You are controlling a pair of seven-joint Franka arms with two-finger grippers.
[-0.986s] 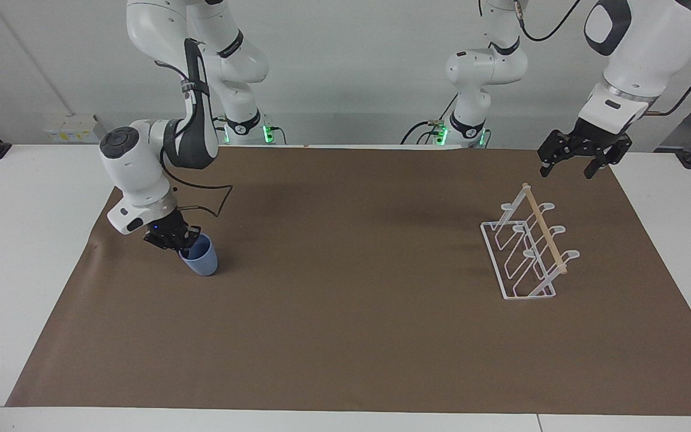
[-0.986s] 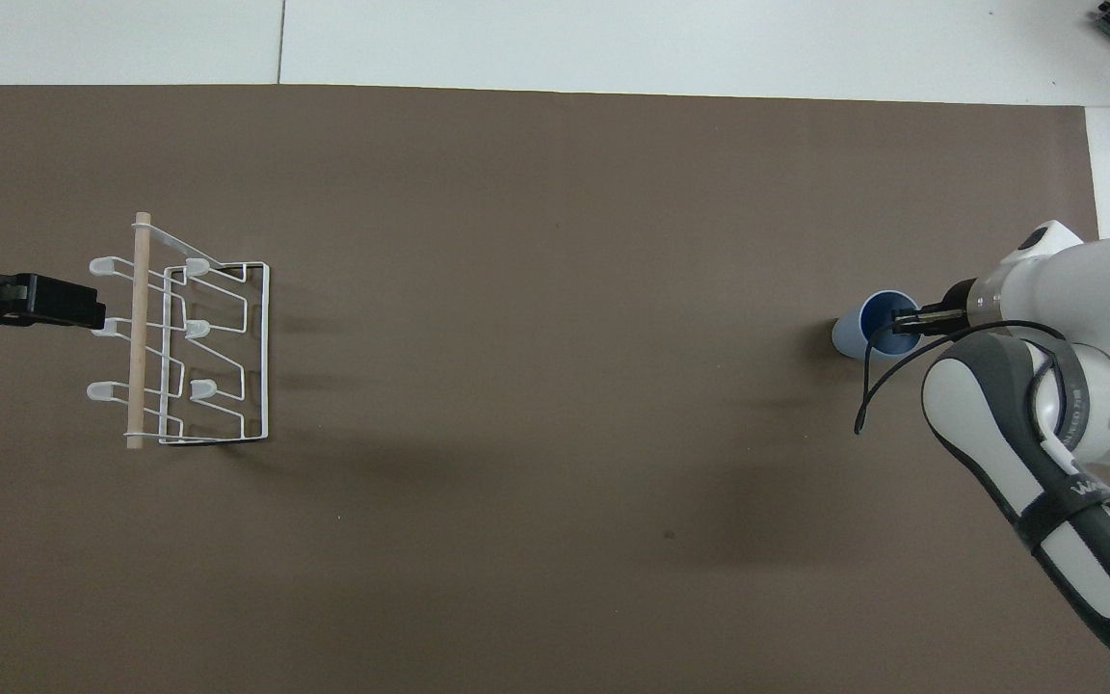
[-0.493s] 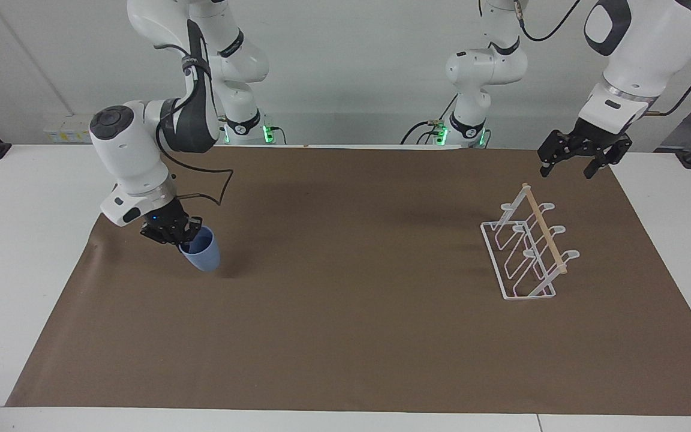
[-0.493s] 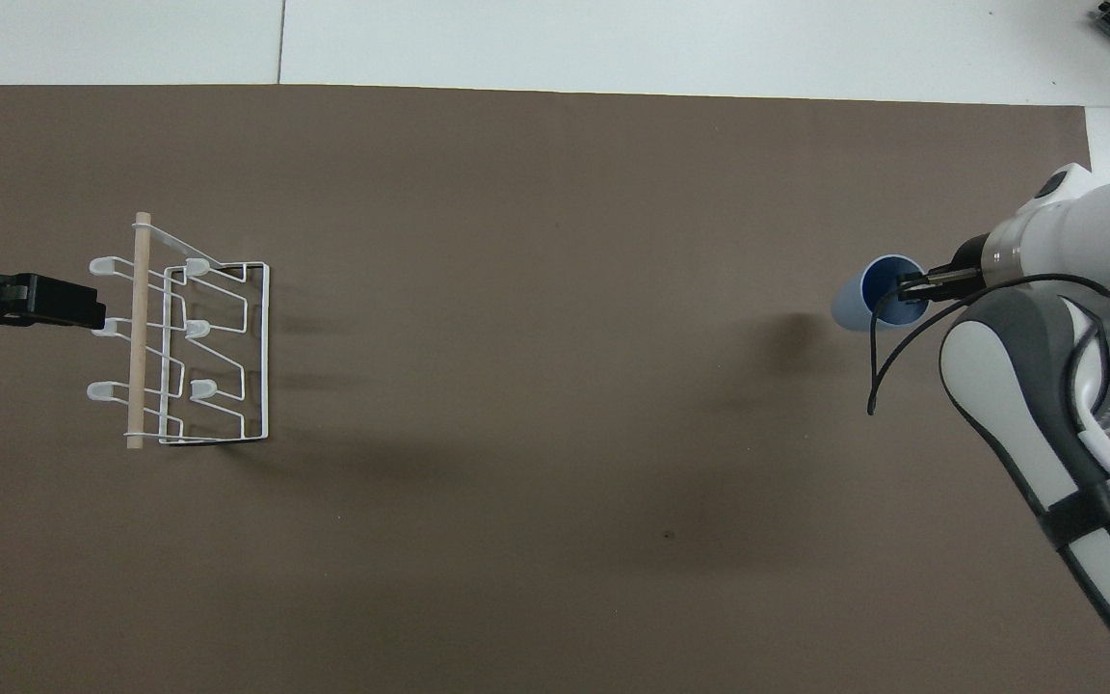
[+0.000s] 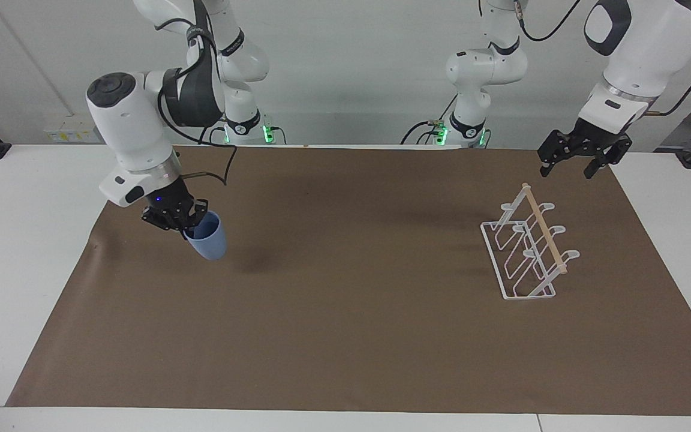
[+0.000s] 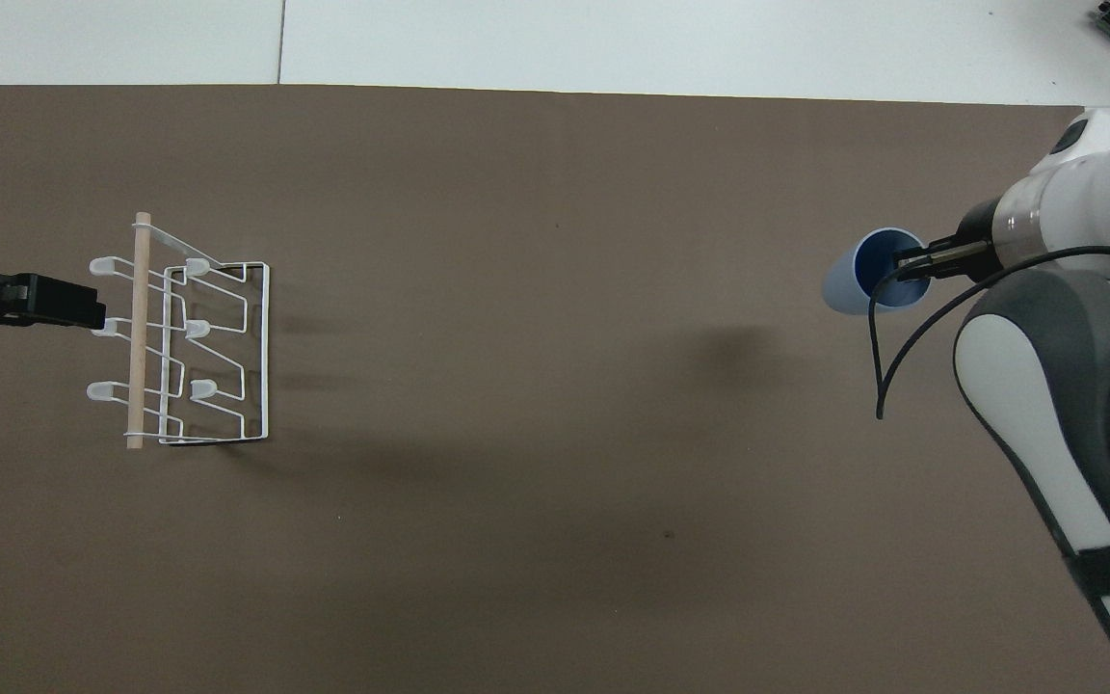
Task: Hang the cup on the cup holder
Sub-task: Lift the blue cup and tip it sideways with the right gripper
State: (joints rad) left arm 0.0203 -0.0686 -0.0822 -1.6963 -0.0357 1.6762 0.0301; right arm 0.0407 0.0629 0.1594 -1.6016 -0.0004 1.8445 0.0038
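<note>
The light-blue cup [image 5: 209,239] hangs tilted in the air over the brown mat at the right arm's end of the table, with its shadow on the mat below it. My right gripper [image 5: 186,227] is shut on its rim, one finger inside the cup. In the overhead view the cup [image 6: 849,289] shows its dark blue inside, with the right gripper [image 6: 902,273] at its rim. The white wire cup holder [image 5: 525,252] with a wooden rod stands empty at the left arm's end; it also shows in the overhead view [image 6: 179,347]. My left gripper [image 5: 574,163] waits open in the air beside the holder.
A brown mat [image 5: 345,312] covers most of the white table. Both arm bases stand at the robots' edge of the table. A black cable loops from the right wrist over the mat.
My right gripper has lifted the cup off the mat and carried it a little toward the table's middle. The left arm and the cup holder have not moved.
</note>
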